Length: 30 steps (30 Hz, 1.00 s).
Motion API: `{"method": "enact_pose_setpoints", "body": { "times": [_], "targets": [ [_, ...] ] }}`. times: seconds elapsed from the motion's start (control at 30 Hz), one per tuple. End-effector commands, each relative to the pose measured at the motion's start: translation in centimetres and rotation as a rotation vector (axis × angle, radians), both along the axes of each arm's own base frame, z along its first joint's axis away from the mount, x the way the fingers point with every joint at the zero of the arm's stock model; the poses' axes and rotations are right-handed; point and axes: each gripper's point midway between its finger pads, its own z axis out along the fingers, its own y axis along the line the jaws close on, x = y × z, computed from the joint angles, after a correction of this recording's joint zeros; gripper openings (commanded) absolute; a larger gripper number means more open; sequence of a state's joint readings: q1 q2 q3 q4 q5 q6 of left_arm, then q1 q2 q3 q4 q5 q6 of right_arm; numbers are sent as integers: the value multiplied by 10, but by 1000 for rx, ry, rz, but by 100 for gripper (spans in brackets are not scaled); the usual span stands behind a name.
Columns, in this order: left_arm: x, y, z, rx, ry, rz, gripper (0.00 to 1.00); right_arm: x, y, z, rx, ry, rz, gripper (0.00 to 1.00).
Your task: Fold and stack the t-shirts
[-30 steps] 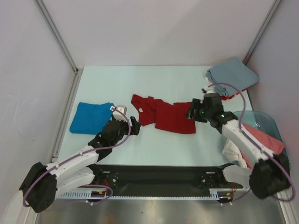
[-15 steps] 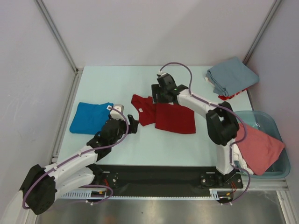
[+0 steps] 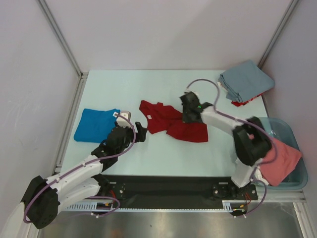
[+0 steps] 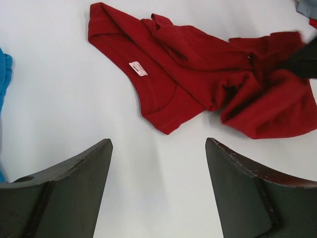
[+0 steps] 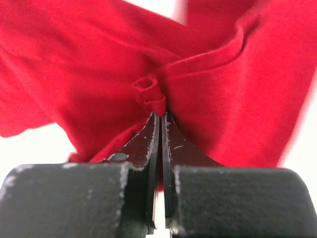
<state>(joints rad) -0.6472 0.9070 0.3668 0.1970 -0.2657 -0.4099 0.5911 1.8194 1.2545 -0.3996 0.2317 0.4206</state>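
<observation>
Table (image 3: 148,84): pale top, walls at the back and on both sides.

Tub (image 3: 277,120): blue, translucent, at the near right corner. Salmon-pink t-shirt (image 3: 280,161) lies draped in it and over its rim.

Red t-shirt (image 3: 158,116) (image 4: 188,64) (image 5: 74,74): mid table, crumpled and unfolded. Collar end is at the left, with the rest bunched toward the right.

Blue t-shirt (image 3: 95,124): folded flat at the left of the table, well apart from the red one.

Grey-blue t-shirt (image 3: 247,81): folded, at the far right corner. It tops a small stack, and a red edge shows under it.

Right gripper (image 3: 189,116) (image 5: 159,116): 2 fingers pressed together, clamped on a small puckered fold of the red t-shirt. It sits over the shirt's right half, and the cloth gathers into wrinkles at the pinch.

Left gripper (image 3: 140,130) (image 4: 158,144): fingers wide apart, holding nothing. It is just beside the shirt's near-left edge, not touching, with bare table between the fingers.

Label (image 4: 138,68): small, white, inside the red collar, facing up.
</observation>
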Motion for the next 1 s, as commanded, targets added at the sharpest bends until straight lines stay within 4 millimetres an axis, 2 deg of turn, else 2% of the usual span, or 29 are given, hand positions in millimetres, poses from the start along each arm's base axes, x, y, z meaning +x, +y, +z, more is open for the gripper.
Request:
{"method": "enact_pose_setpoints", "body": {
  "times": [0.0,0.03,0.07,0.1,0.13,0.17,0.2,0.23,0.27,0.4,0.47,0.5,0.53,0.63,0.73,0.77,0.87,0.97],
  "targets": [
    [4,-2,14,-31,-31,1,82,7,-69,81,173,-241,-222,0],
    [4,-2,14,-31,-29,0,82,-17,-88,52,175,-179,-247,0],
    [4,-3,14,-30,-28,-2,82,-21,-118,75,218,-245,-324,0],
    [4,-3,13,-28,-27,-2,82,-32,-134,69,218,-238,-358,0],
    [4,-3,14,-30,-28,-2,82,-52,-152,53,205,-212,-411,0],
    [5,-2,13,-27,-28,1,82,-62,-169,50,195,-220,-461,0],
    [4,-3,13,-28,-28,-1,82,-72,-191,64,208,-280,-525,0],
    [5,-2,14,-28,-29,2,82,-80,-205,64,199,-299,-576,0],
    [5,-2,13,-25,-27,2,82,-90,-212,57,200,-294,-602,0],
    [5,-1,13,-24,-30,7,82,-85,-214,92,271,-413,-587,2],
    [5,0,12,-20,-29,10,82,-81,-212,100,265,-409,-602,0],
    [5,0,12,-17,-28,11,82,-81,-223,113,225,-438,-672,0],
    [5,1,13,-15,-29,15,82,-83,-221,121,213,-460,-685,0],
    [5,3,12,-10,-30,22,82,-97,-240,141,181,-552,-785,0],
    [5,-1,9,-8,-21,2,83,-110,-255,153,188,-580,-834,0],
    [4,-5,7,-9,-16,-19,81,-117,-263,164,202,-615,-861,0],
    [12,-16,-6,42,69,-38,71,-131,-274,177,184,-641,-885,0],
    [25,-24,-20,98,184,-16,61,-147,-289,170,111,-617,-942,0]
  ]
}}
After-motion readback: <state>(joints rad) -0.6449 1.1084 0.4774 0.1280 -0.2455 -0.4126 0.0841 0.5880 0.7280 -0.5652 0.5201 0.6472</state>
